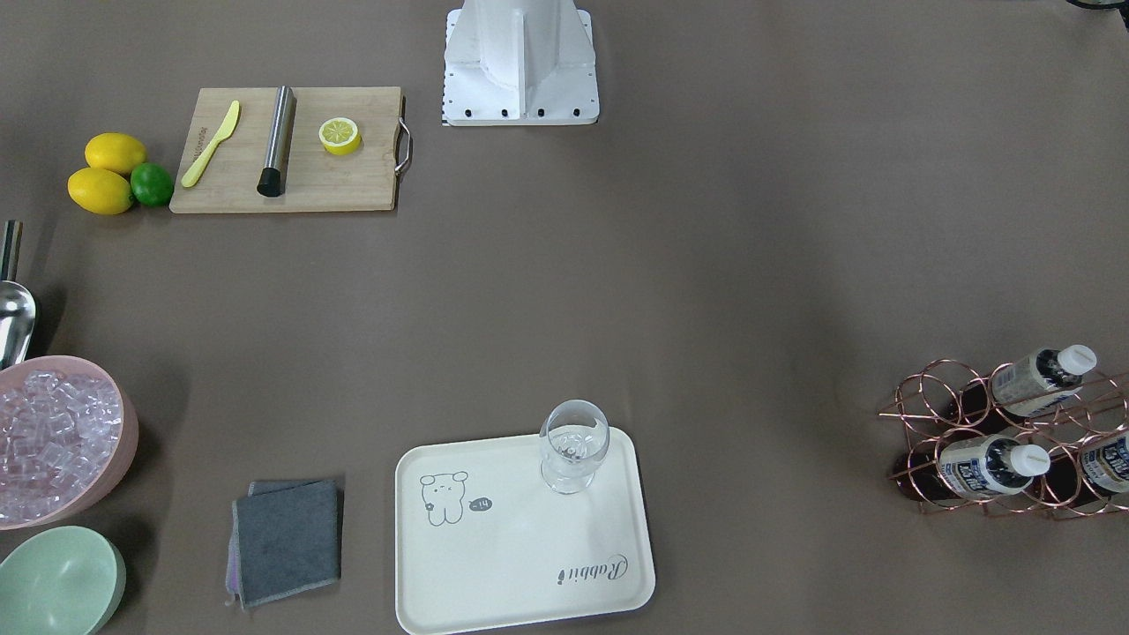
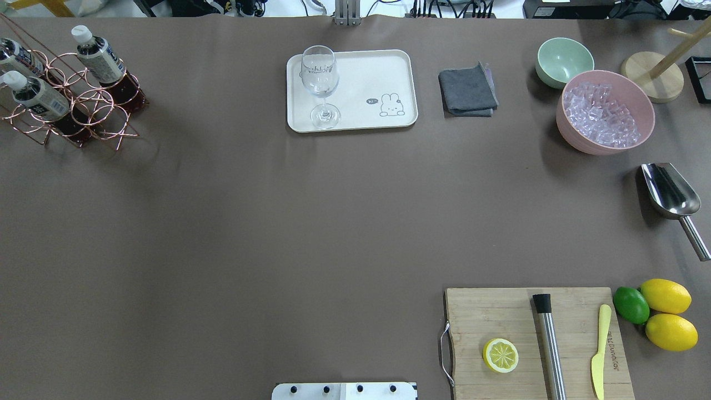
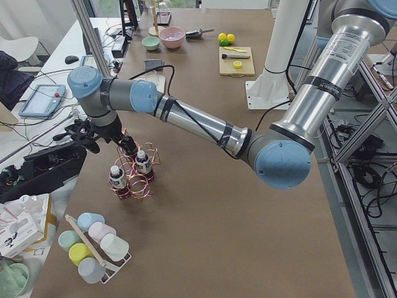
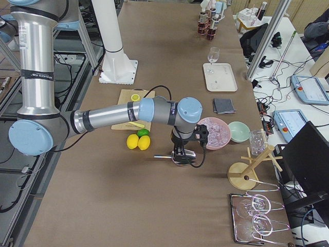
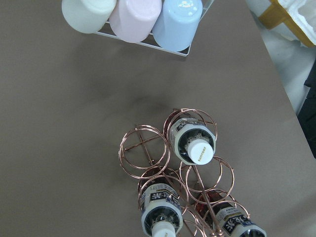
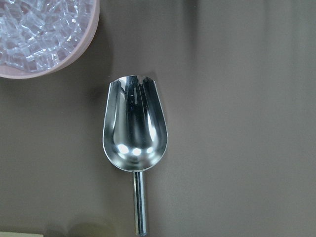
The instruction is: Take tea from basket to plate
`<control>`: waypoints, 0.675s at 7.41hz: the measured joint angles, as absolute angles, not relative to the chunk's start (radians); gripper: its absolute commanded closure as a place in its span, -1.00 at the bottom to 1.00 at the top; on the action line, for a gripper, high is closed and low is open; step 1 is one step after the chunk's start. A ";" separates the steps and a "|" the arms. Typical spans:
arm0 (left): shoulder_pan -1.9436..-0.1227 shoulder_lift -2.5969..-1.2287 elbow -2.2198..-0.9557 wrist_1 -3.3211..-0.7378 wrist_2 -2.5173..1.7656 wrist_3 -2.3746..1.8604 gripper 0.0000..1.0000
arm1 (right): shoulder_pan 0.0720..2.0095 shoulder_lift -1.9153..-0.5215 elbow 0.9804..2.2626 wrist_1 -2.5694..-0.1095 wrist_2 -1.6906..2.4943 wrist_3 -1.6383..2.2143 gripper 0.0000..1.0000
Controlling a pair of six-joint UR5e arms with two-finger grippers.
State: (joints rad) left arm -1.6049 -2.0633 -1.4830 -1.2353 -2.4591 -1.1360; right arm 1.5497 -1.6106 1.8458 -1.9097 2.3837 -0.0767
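Note:
Three tea bottles [image 1: 992, 465] with white caps stand in the copper wire basket [image 1: 935, 401] at the table's end on my left, also seen from above in the left wrist view as a tea bottle [image 5: 193, 140] in the basket [image 5: 143, 153]. The cream plate [image 1: 520, 564] lies mid-table at the far edge from my base, and a wine glass [image 1: 573, 445] stands on one corner of it. My left gripper [image 3: 128, 148] hovers just over the basket [image 3: 138, 183]; it is open. My right gripper [image 4: 182, 152] hangs above a metal scoop [image 6: 135, 128]; it is open too.
A pink bowl of ice [image 2: 605, 111], a mint-green bowl [image 2: 562, 60] and a grey cloth [image 2: 467, 90] lie right of the plate. A wooden cutting board [image 2: 533, 339] carries a lemon half, a muddler and a knife, with lemons and a lime [image 2: 630, 304] beside it. Pastel cups [image 5: 133, 17] sit beyond the basket.

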 measured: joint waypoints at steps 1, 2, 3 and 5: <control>-1.581 -2.076 -1.479 -1.240 -2.460 -1.223 -0.95 | 1.549 -1.611 1.848 -1.909 2.385 -0.077 -0.99; -1.565 -2.095 -1.464 -1.242 -2.461 -1.278 -0.95 | 1.549 -1.611 1.849 -1.909 2.386 -0.077 -0.99; -1.548 -2.129 -1.430 -1.243 -2.461 -1.323 -0.95 | 1.549 -1.611 1.850 -1.908 2.387 -0.077 -0.99; -1.516 -2.175 -1.376 -1.245 -2.459 -1.383 -0.94 | 1.549 -1.610 1.851 -1.908 2.388 -0.077 -0.99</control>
State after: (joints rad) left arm -1.5161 -2.1745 -1.3761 -1.2447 -2.4593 -1.3830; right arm 1.5493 -1.6101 1.8512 -1.9083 2.3880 -0.0767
